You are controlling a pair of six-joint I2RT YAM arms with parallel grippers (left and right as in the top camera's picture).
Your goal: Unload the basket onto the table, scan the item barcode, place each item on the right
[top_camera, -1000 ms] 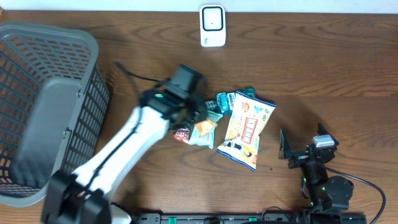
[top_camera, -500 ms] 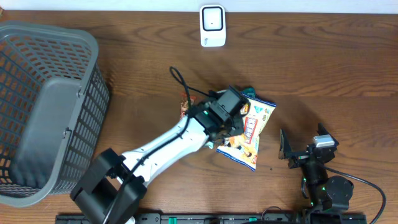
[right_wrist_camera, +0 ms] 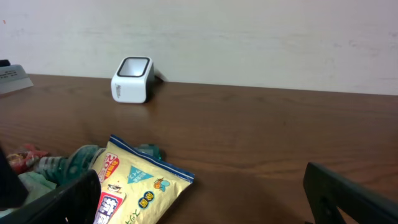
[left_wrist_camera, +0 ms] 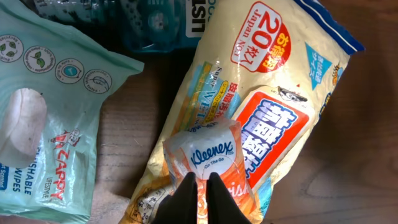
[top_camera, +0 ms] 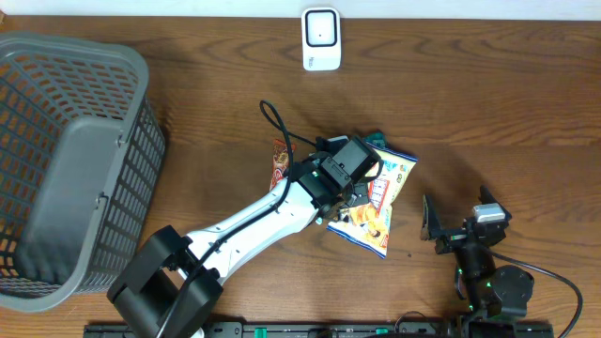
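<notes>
Dark brown wood runs across the whole table (top_camera: 488, 113), with a pale wall behind its far edge. Nearest, by the near right corner, the right gripper (top_camera: 430, 228) rests with its jaws spread wide and nothing between them.

Toward the middle of the table, the left gripper (left_wrist_camera: 199, 186) has its fingers pinched together on the near end of the Kleenex pack (left_wrist_camera: 211, 155). That pack lies on top of the yellow wipes pack (left_wrist_camera: 273, 112), with a teal wipes pack (left_wrist_camera: 43, 137) just beside them on the side toward the basket.

The Kleenex pack looks light and soft: thin glossy film around folded tissue, so it will likely give under the pads and could slide out of a shallow pinch. A hold across the short end, deep enough to trap tissue as well as film, seems safest. It is not fragile, though the smooth wrapper beneath may let it skate when pulled.

It is small and oblong, white at the far end with a blue "Kleenex On The Go" mark, and orange toward the near end. No barcode shows on the upward face, so it probably sits underneath.

A grey mesh basket (top_camera: 141, 160) stands along the left edge. Farthest off, the white scanner (top_camera: 320, 38) stands at the middle of the far edge, well apart from the pack.
</notes>
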